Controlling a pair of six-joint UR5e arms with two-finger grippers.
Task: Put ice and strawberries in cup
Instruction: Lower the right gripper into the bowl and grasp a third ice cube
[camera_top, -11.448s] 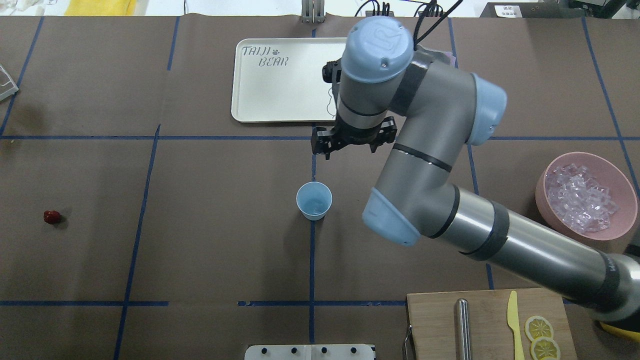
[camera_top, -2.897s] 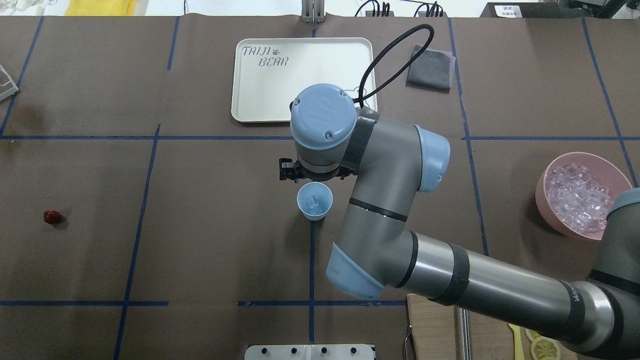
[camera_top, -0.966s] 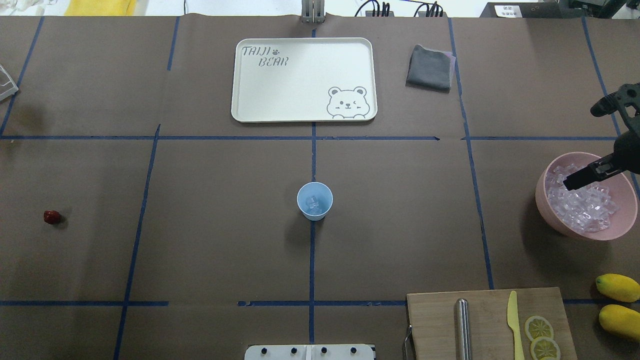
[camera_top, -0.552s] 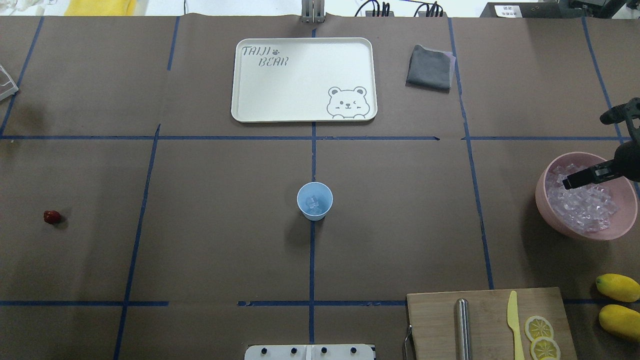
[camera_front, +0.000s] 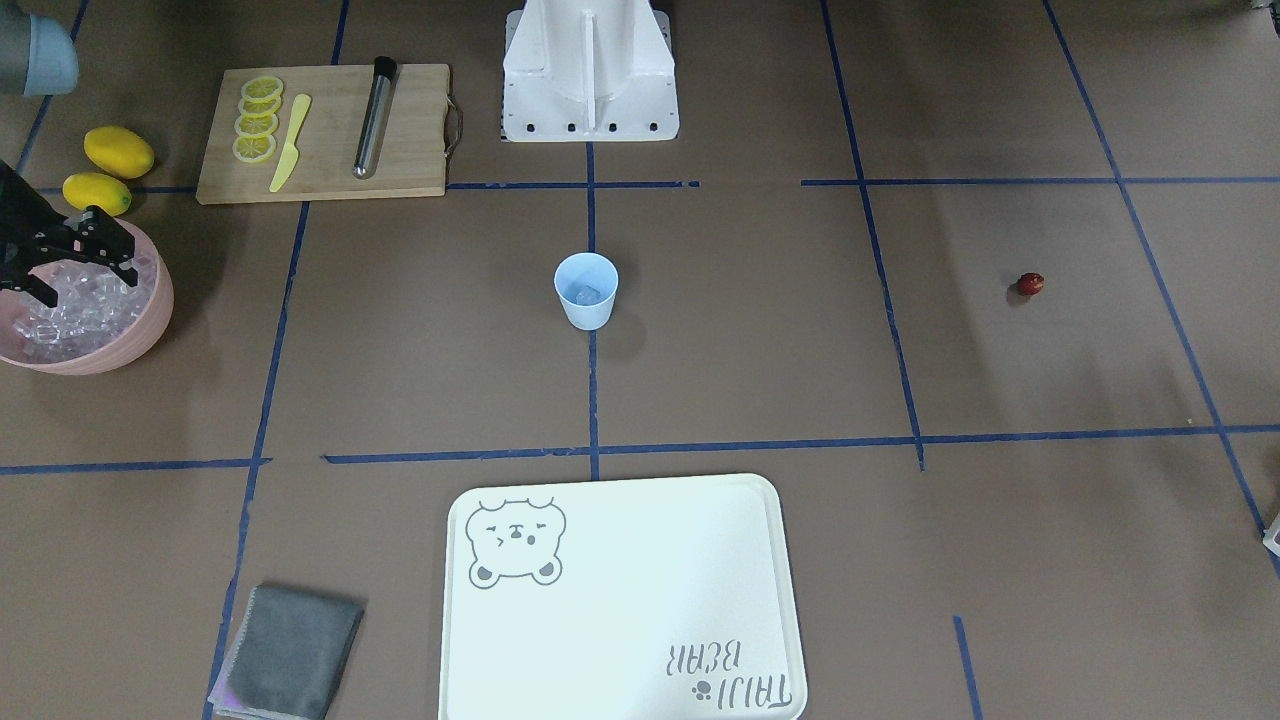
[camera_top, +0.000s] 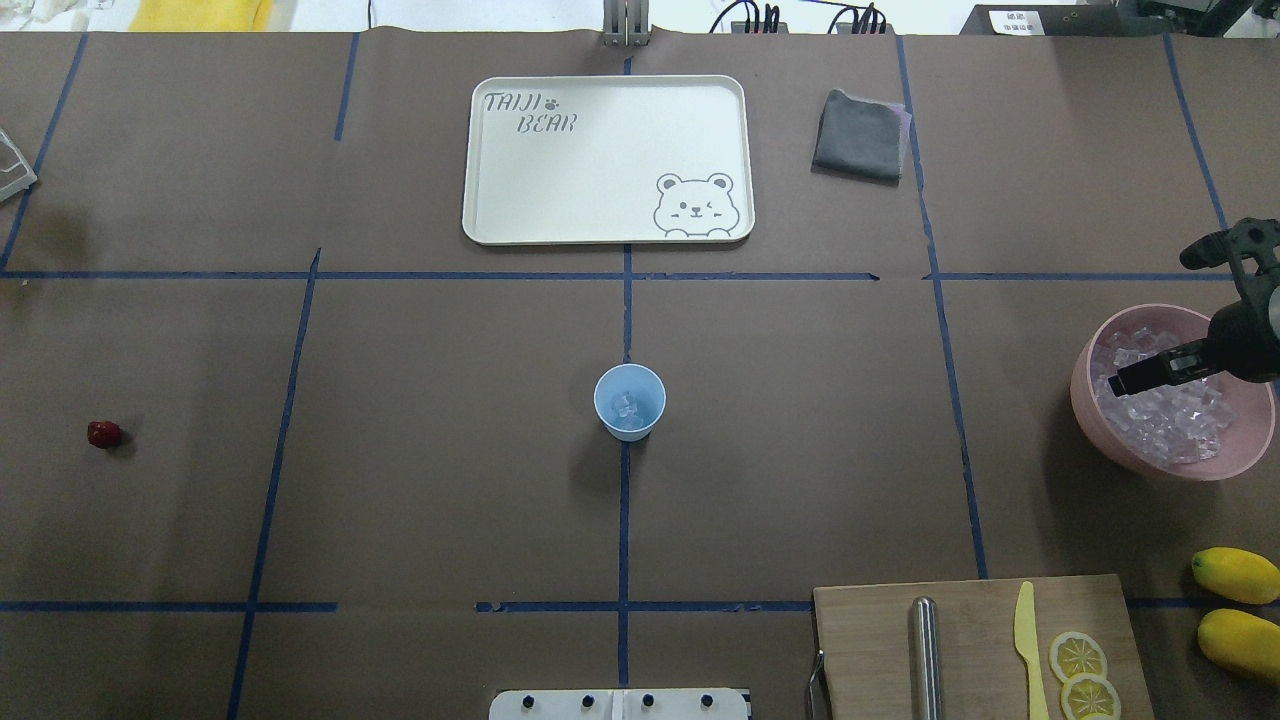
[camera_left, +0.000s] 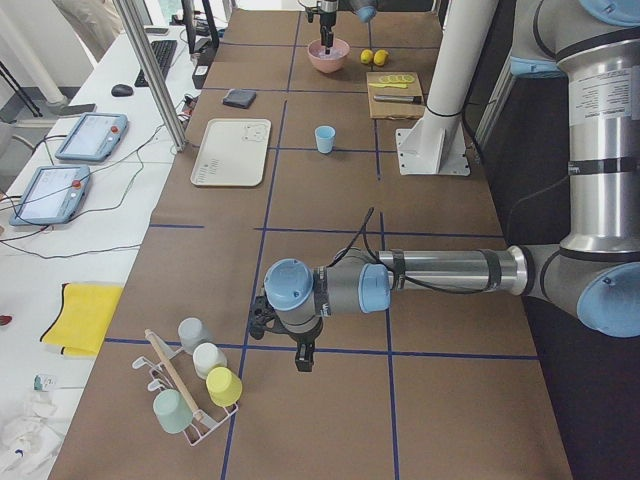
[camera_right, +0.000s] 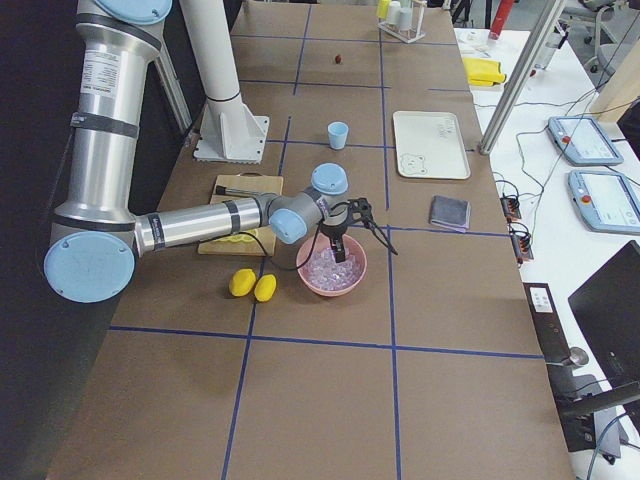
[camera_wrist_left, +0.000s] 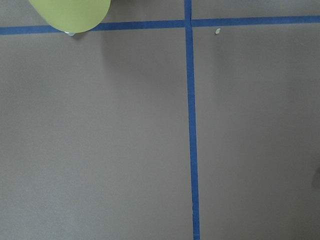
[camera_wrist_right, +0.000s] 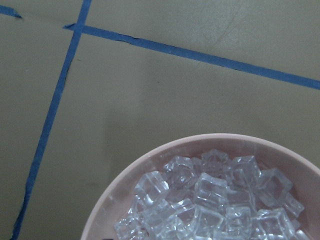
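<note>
The pale blue cup (camera_top: 629, 402) stands at the table's middle with a few clear ice cubes (camera_top: 626, 405) in it; it also shows in the front view (camera_front: 586, 290). The tiny dark red strawberry (camera_top: 103, 433) lies alone far on the left side. More ice (camera_top: 1165, 420) fills the pink bowl (camera_top: 1085, 400) at the right edge. My right gripper (camera_top: 1155, 320) hangs open over the bowl, one finger (camera_top: 1150, 372) above the ice, nothing between its fingers. My left gripper (camera_left: 300, 355) shows only in the exterior left view, far from the cup; I cannot tell if it is open.
A white bear tray (camera_top: 600, 160) and a grey cloth (camera_top: 860, 135) lie at the far side. A cutting board (camera_top: 970, 650) with lemon slices, a knife and a metal rod sits near the base. Two lemons (camera_top: 1235, 575) lie beside it. A cup rack (camera_left: 195, 385) stands by the left arm.
My right arm left the cup, where ice now lies, and swung to the pink bowl. In the last second the open gripper shifted slightly over the ice.
</note>
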